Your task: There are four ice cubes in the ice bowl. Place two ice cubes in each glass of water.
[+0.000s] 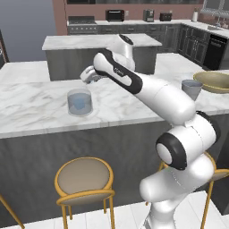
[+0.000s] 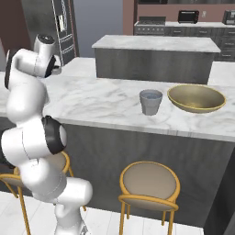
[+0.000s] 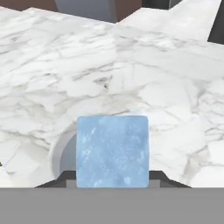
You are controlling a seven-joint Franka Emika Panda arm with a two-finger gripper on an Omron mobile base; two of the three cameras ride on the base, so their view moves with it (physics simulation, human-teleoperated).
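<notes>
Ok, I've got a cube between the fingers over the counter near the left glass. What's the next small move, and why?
Probably ease the gripper a little further over the glass, then release. The hand view shows the ice cube held between the fingertips with only part of the glass's rim curving behind it, so it seems not yet centred. In the left base view the hand sits just above and behind the glass, which already holds a bluish cube.

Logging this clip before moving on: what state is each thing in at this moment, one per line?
Gripper: shut on ice cube, above the left glass.
Ice cube: held between the fingertips.
Left glass: upright on the counter, something pale blue already inside.
Right glass: upright beside the ice bowl.
Ice bowl: upright on the counter; contents can't be made out.
</notes>
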